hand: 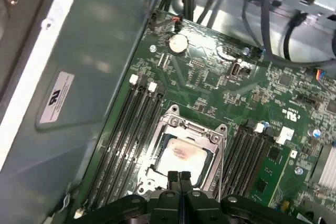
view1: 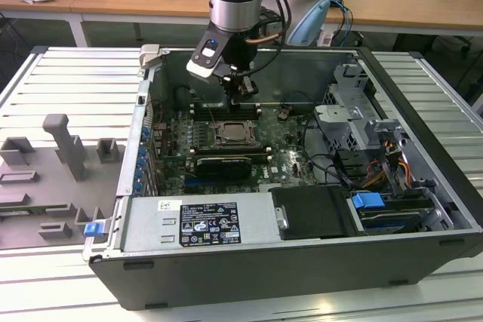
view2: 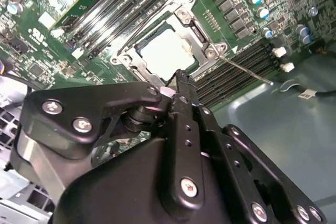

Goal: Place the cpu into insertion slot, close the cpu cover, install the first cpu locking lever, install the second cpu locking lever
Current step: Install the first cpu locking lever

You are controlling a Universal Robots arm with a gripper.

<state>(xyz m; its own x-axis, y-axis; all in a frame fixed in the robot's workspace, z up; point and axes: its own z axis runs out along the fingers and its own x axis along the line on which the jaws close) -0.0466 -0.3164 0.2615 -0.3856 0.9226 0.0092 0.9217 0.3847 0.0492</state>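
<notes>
Jaws: pressed shut tip to tip, nothing held. In both wrist views they hang just over one edge of the processor socket; contact with it cannot be told.

Chip (hand: 181,156) (view2: 164,51): seated flat in the socket, silver top showing.

Cover frame (hand: 195,128) (view2: 202,39): lies down around the chip, open centre over it.

Wire lever (view2: 247,70): juts out from a socket corner across the memory slots (hand: 126,135), not tucked alongside the frame.

Green circuit board (hand: 210,77): carries the socket.

In the exterior view the arm reaches down into the open computer case (view1: 302,262), which lies on the ribbed tabletop (view1: 68,73).
</notes>
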